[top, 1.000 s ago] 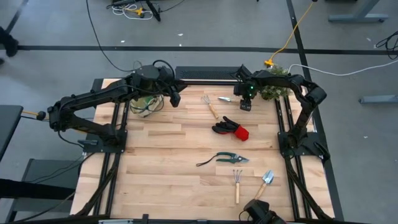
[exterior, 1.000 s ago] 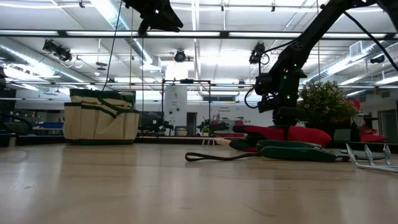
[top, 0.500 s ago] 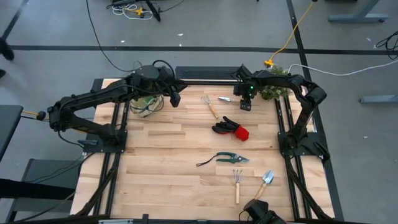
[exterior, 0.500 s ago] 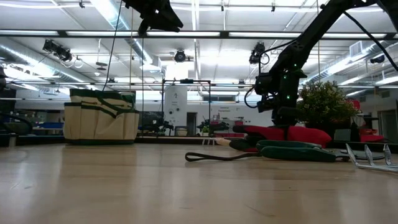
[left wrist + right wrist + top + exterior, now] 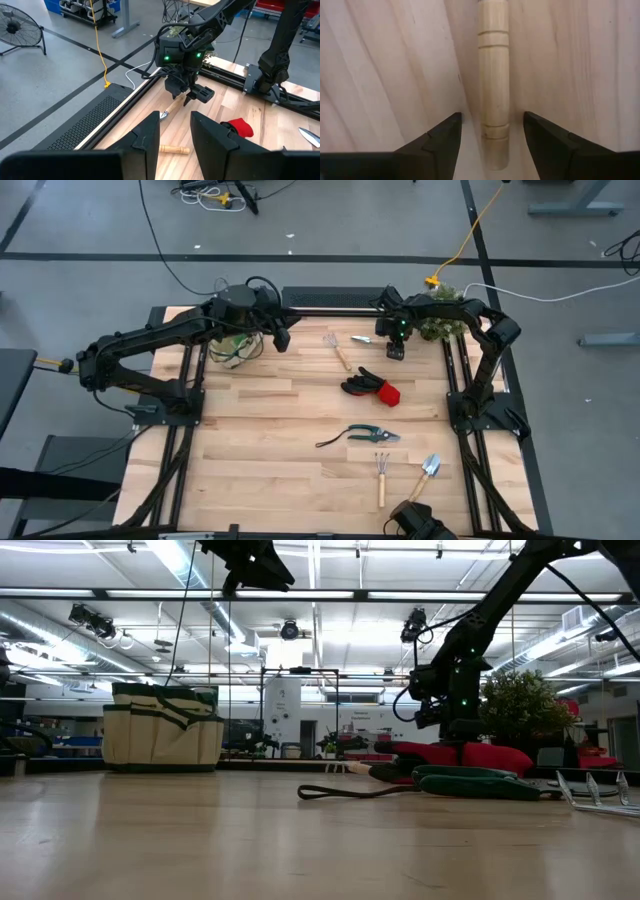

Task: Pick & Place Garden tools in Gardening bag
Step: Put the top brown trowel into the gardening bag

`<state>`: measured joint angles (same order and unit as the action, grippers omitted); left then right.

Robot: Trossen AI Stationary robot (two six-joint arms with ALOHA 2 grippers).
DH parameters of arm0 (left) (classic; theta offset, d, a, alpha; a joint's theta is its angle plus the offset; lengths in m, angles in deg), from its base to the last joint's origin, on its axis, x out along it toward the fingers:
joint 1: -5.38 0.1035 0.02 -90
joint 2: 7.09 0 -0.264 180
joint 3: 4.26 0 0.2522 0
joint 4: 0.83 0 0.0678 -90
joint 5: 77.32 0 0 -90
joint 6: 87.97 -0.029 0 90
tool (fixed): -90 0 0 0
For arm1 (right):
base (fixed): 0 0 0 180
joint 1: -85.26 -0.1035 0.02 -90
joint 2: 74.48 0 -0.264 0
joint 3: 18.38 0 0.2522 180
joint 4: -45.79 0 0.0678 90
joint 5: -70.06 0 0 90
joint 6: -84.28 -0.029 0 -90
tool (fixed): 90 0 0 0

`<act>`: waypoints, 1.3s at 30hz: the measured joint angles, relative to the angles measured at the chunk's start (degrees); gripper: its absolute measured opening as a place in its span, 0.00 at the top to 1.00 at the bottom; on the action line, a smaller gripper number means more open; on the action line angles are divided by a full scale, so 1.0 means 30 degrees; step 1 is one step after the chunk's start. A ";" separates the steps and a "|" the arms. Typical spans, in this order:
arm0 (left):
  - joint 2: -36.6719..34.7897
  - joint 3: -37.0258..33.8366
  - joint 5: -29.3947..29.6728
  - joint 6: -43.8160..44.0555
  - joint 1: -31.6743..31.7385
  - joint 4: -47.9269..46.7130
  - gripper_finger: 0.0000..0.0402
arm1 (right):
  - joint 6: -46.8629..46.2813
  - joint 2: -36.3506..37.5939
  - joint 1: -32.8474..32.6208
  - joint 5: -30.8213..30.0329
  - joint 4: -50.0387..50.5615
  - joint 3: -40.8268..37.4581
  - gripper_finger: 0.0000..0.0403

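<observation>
Near the table's far edge, the right gripper (image 5: 395,348) is straddling a trowel's wooden handle (image 5: 494,90) with jaws apart, not yet gripping. Across the table, the left gripper (image 5: 281,338) is hanging with fingers slightly apart beside the beige gardening bag (image 5: 162,728).

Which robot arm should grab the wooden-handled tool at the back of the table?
The right. Its right gripper is open directly over the tool's wooden handle, a finger on each side. The left gripper hangs near the gardening bag, farther away.
</observation>
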<state>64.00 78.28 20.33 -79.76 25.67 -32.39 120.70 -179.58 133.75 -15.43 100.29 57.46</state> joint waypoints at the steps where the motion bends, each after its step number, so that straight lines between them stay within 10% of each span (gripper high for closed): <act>1: 0.0000 -0.0002 0.0004 0.0007 -0.0002 0.0000 0.71 | 0.0054 0.0000 0.0000 -0.0004 -0.0029 0.0000 0.48; 16: 0.0000 0.0003 0.0004 0.0014 -0.0003 0.0007 0.71 | 0.0204 -0.0015 0.0000 0.0104 -0.0760 0.0000 0.73; 39: 0.0000 0.0001 0.0004 0.0046 0.0001 0.0017 0.71 | 0.0526 -0.0328 0.0007 0.0860 -0.0930 0.0073 0.73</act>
<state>64.00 78.29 20.34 -79.63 25.67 -32.34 122.28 -180.56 133.77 -12.85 97.50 57.68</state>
